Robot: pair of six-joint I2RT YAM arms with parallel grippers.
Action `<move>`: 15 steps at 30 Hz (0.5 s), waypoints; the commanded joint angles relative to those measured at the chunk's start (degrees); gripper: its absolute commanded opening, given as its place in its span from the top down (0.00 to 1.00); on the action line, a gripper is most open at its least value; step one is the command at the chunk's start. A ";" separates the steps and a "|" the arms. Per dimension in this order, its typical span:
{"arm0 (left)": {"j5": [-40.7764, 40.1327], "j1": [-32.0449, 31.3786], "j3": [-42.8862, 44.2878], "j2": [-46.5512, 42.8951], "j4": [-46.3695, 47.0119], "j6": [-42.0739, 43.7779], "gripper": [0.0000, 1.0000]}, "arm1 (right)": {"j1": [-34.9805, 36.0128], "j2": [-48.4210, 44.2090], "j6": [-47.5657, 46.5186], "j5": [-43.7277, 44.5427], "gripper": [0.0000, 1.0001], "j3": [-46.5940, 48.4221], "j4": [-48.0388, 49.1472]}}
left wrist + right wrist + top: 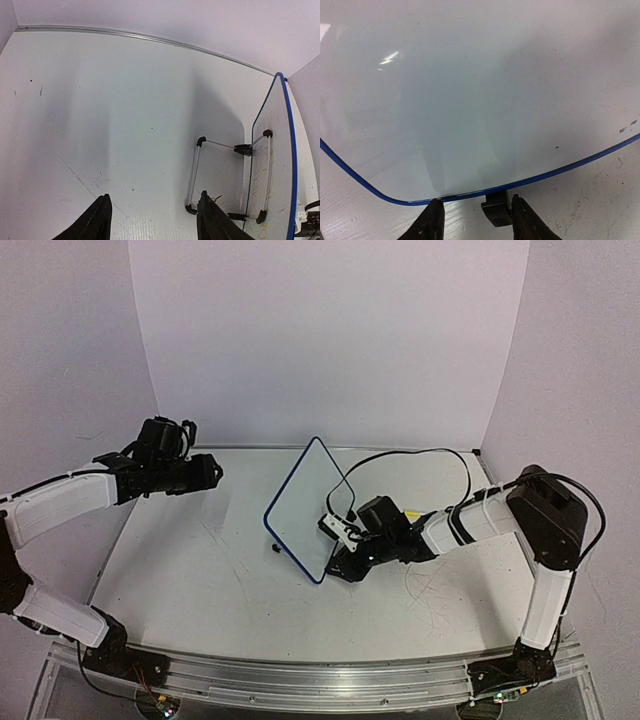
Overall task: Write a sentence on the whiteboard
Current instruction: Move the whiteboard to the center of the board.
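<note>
The small white rectangular whiteboard with a thin dark-blue frame (pixel 305 505) stood tilted near the middle of the scuffed white table (pixel 190 580), propped on its stand of thin pale rods with black joints. The stand's feet rested on the table behind the board.

The right gripper (pixel 336 568) sat low, just beside the board's near bottom corner. In the right wrist view its fingers (pixel 432 222) were moderately apart and held nothing. The blue lower edge of the board ran just past their tips, and a small black foot piece (pixel 495 210) lay between them.

The left gripper (pixel 213 471) hung above the table's far left, well apart from the board, its jaws spread wide and empty.

Seen on the board's back from the left wrist, faint yellowish marks showed, too pale to read.
</note>
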 commanded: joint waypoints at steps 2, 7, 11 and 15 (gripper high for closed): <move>-2.53 0.26 -2.17 -5.48 -0.94 -1.24 0.38 | 1.51 1.40 -1.35 5.15 0.63 -0.97 4.20; -2.56 0.26 -2.90 -6.95 -0.94 -1.48 0.36 | 3.62 1.18 0.53 10.52 0.79 -1.87 6.19; -2.50 0.26 -2.87 -7.42 -0.93 -1.54 0.36 | 5.12 0.71 4.32 15.29 0.94 -2.49 6.61; -2.99 0.26 -2.90 -8.26 -0.78 -1.74 0.36 | 7.33 -1.29 12.96 21.99 1.00 -4.66 6.61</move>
